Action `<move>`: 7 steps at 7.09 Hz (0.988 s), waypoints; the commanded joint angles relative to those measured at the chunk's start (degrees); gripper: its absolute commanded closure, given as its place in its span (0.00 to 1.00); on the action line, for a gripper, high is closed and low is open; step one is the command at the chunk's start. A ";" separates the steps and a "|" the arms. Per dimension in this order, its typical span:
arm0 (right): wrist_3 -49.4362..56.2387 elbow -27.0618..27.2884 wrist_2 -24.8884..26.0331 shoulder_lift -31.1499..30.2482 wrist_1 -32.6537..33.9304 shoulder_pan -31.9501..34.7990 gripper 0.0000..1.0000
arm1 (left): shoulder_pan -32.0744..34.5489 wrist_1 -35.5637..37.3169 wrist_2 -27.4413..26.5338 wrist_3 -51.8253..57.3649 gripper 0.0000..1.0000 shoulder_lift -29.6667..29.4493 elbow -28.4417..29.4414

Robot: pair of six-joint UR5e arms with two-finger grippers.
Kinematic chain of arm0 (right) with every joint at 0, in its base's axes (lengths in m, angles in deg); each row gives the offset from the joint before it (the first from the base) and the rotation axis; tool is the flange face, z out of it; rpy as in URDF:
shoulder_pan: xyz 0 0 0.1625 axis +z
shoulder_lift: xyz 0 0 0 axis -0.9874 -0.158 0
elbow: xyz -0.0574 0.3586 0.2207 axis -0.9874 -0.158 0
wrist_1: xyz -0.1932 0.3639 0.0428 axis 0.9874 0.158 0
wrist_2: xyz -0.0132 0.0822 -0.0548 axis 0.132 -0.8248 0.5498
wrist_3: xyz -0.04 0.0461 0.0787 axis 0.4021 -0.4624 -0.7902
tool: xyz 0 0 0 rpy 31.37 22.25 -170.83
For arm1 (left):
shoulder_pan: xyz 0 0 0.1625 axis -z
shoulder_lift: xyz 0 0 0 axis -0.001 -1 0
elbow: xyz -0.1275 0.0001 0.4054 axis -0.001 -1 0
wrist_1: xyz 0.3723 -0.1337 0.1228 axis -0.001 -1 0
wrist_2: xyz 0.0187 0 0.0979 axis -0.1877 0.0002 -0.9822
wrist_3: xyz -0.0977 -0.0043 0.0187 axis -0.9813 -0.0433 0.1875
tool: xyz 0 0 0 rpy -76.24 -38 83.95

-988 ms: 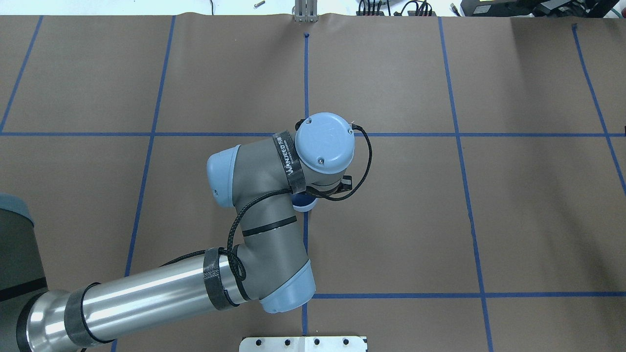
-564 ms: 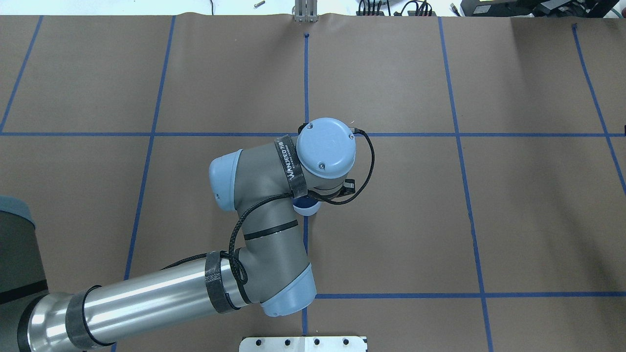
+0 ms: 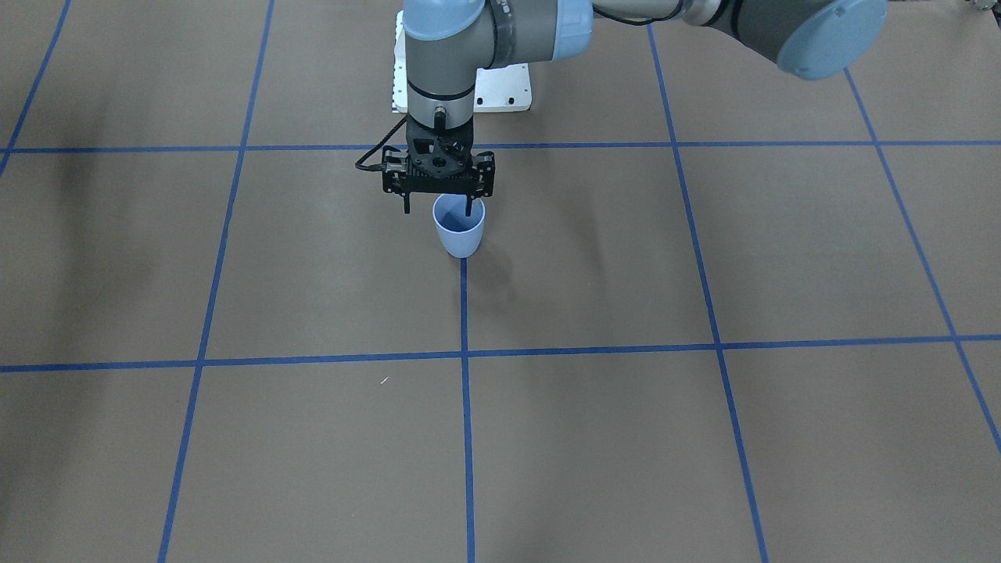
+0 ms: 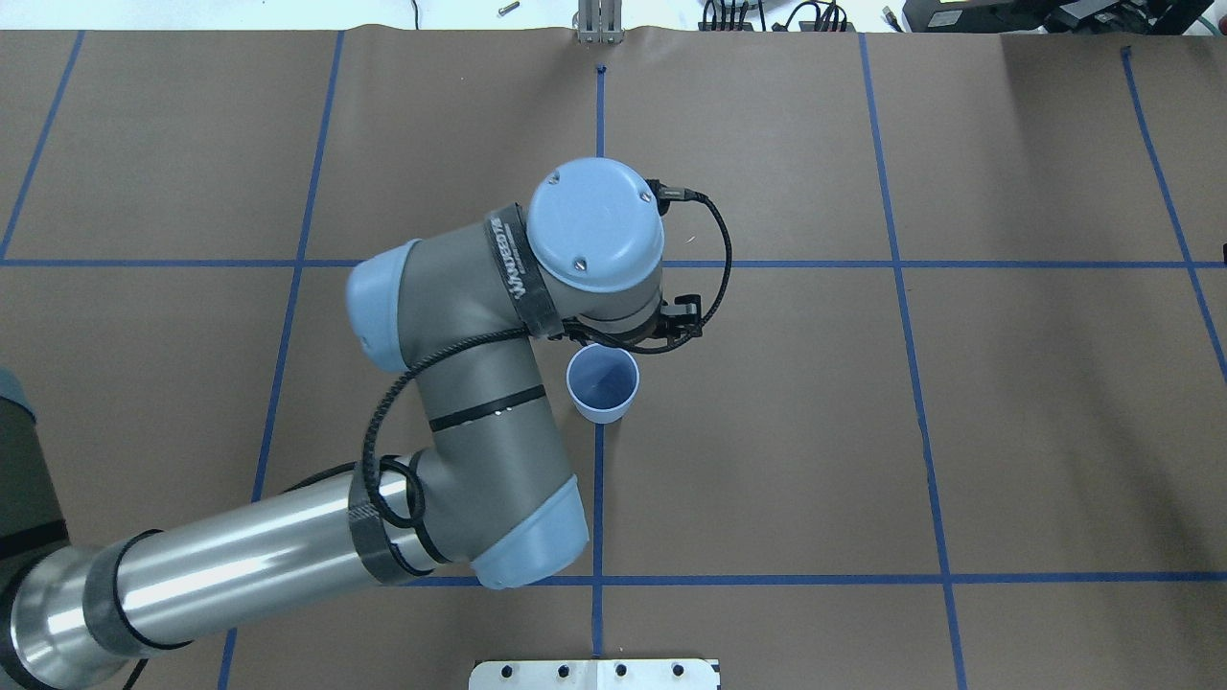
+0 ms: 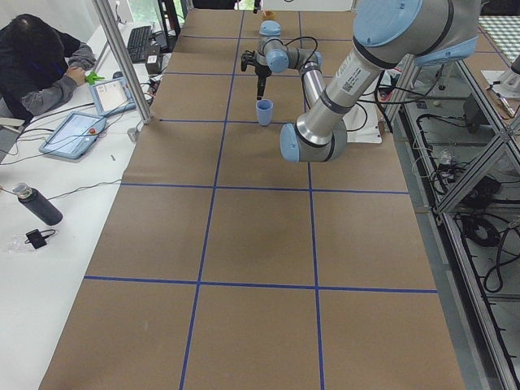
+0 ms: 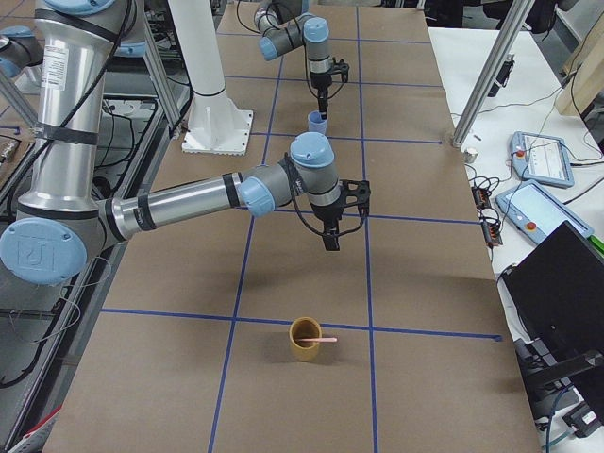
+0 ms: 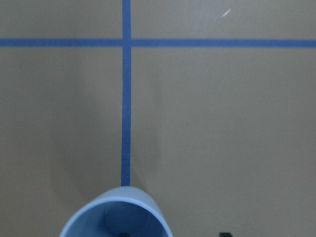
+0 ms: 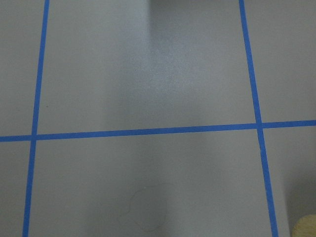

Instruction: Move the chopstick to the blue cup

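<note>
The blue cup (image 3: 460, 233) stands upright on a blue tape line and looks empty; it also shows in the overhead view (image 4: 602, 385) and the left wrist view (image 7: 116, 219). My left gripper (image 3: 438, 209) hangs open and empty just above its rim, one finger (image 3: 469, 206) over the rim and the other beside the cup. The pale pink chopstick (image 6: 324, 338) sticks out of a tan cup (image 6: 304, 344) far off near the table's right end. My right gripper (image 6: 330, 234) hovers short of that tan cup. I cannot tell whether it is open.
The table is brown paper with a blue tape grid (image 4: 901, 264). A white base plate (image 3: 500, 86) lies by the robot. An operator (image 5: 36, 61) sits at the side bench with tablets. The tan cup's rim shows at the right wrist view's corner (image 8: 306, 228).
My left wrist has risen and shifted toward the far side. The blue cup, mostly hidden under it before, now shows fully and stands in about the same spot.
</note>
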 commanded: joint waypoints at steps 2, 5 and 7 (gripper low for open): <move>0.87 -0.33 0.09 -0.07 0.00 0.09 0.00 | 16.36 7.18 12.25 22.44 0.02 11.97 -12.62; 6.83 -0.50 0.00 -2.87 0.00 3.23 0.00 | 38.58 7.36 21.14 62.55 0.02 26.57 -10.82; 12.70 -0.76 0.44 -7.08 0.00 8.58 0.00 | 53.96 6.48 27.72 90.78 0.02 31.61 0.55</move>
